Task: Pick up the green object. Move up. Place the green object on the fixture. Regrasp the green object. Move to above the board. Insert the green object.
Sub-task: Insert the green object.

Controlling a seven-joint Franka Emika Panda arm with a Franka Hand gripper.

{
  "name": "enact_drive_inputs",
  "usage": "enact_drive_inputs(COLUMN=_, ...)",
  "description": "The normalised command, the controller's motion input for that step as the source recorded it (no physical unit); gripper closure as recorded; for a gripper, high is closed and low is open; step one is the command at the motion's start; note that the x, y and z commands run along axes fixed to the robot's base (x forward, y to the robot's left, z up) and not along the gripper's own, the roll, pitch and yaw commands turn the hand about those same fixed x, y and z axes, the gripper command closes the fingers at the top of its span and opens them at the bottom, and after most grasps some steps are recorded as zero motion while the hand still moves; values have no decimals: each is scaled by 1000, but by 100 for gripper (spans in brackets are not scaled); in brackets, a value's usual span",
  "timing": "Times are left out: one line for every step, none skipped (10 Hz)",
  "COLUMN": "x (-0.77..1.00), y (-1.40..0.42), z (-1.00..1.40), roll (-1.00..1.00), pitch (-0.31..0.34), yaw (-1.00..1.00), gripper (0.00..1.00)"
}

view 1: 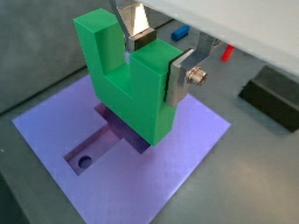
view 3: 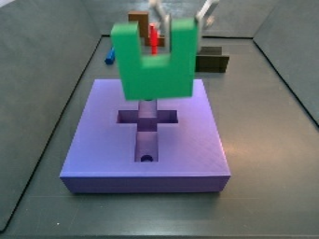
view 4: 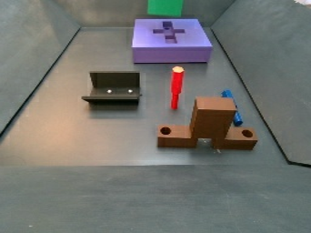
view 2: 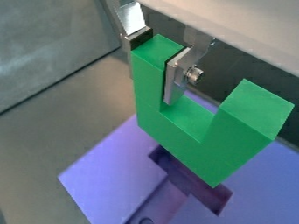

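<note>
My gripper [view 1: 162,54] is shut on one prong of the green object [view 1: 122,87], silver fingers [view 1: 181,77] on either side of the prong. The block hangs with its prongs up and its solid base down. It is directly above the cross-shaped recess [view 1: 107,140] of the purple board [view 1: 176,166]. Both wrist views show this grasp [view 2: 158,57]. In a side view the green object [view 3: 156,65] hovers over the board [view 3: 147,154], with the gripper [view 3: 181,17] at its top. The fixture [view 4: 113,88] stands empty on the floor, away from the board [view 4: 172,53].
A thin red post [view 4: 177,86] stands mid-floor. A brown upright block on a base [view 4: 209,123] with a small blue piece [view 4: 235,116] beside it is nearer the front. Dark walls enclose the grey floor.
</note>
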Motion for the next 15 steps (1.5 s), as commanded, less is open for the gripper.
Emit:
enact_drive_inputs(x=-71, y=0, z=-620, roll=217, pitch=-204, yaw=237, gripper=100)
enact_drive_inputs(x=-34, y=0, z=-523, roll=227, pitch=-157, yaw=200, gripper=100)
enact_drive_inputs(x=-6, y=-109, z=-489, roll=174, pitch=-139, yaw=20, gripper=100)
enact_drive_inputs(x=14, y=-146, z=-320, roll=213, pitch=-73, yaw=0, gripper=100)
enact_drive_inputs(x=169, y=-154, z=-243, roll=254, pitch=-20, yaw=0, gripper=100)
enact_drive_inputs(x=0, y=-49, z=-323, roll=201, pitch=-30, yaw=0, gripper=100)
enact_drive_inputs(x=-154, y=0, z=-206, roll=56, pitch=-23, yaw=-9, gripper=100)
enact_drive_inputs(x=-249, y=0, z=-49, roll=16, pitch=0, yaw=-26, gripper=100)
enact_drive_inputs(x=-143, y=0, z=-23, roll=0, pitch=0, yaw=0, gripper=100)
enact_drive_inputs(x=26, y=0, z=0, roll=57, pitch=24, yaw=0, gripper=100)
enact_drive_inputs(x=283, y=0, z=97, roll=84, pitch=163, yaw=0, gripper=100)
enact_drive_inputs(x=286, y=0, z=46, roll=121, pitch=159, yaw=0, gripper=100)
enact_drive_inputs(x=297, y=0, z=0, roll=136, pitch=151, yaw=0, gripper=100)
enact_drive_inputs(x=114, y=0, z=0, roll=130, pitch=101, yaw=0, gripper=100)
enact_drive_inputs(x=0, y=0, z=0, roll=127, pitch=80, yaw=0, gripper=100)
